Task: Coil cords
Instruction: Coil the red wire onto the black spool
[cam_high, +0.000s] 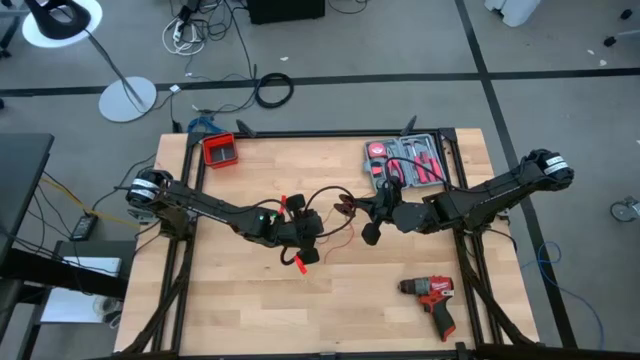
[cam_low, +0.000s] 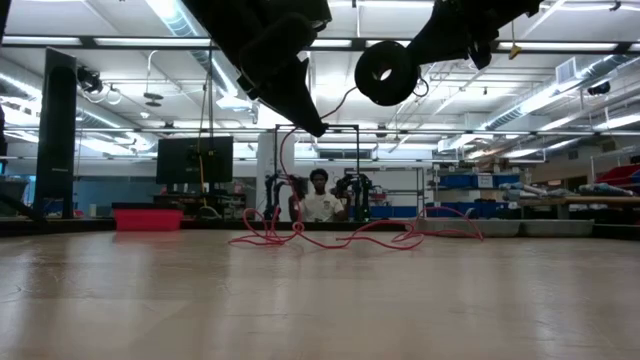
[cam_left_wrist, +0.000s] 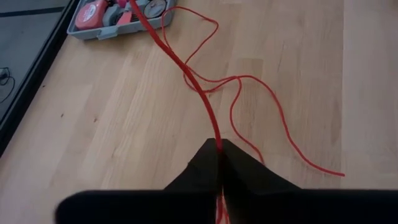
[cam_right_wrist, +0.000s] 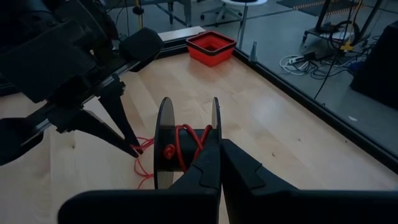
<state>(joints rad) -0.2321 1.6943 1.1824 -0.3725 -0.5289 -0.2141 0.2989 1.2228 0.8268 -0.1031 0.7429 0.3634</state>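
The left claw (cam_left_wrist: 219, 146) is hanging above the middle of the wooden counter (cam_high: 230, 320), and its two fingers are pressed together on a strand of the cords (cam_left_wrist: 205, 99). From this claw the red wire is running away over the wood toward the grey tool case (cam_left_wrist: 118, 15) at the far right part of the counter, and other red loops are lying slack on the surface beside it.

The right claw (cam_right_wrist: 219, 158) is staying just to the right of the left one, near the centre. Its fingers are closed on a small black spool (cam_right_wrist: 165, 146), and some turns of red wire are sitting between the two discs of the spool. In the low view the spool (cam_low: 387, 72) is hanging high over the counter, and the loose red wire (cam_low: 340, 238) is resting on the surface far behind.

In the high view the cords (cam_high: 330, 205) are lying between the two claws, as thin red strands. A red drill (cam_high: 432, 298) is lying at the near right, and a red tray (cam_high: 220, 150) is standing at the far left corner. A person (cam_low: 320, 198) is sitting in the room behind the counter.
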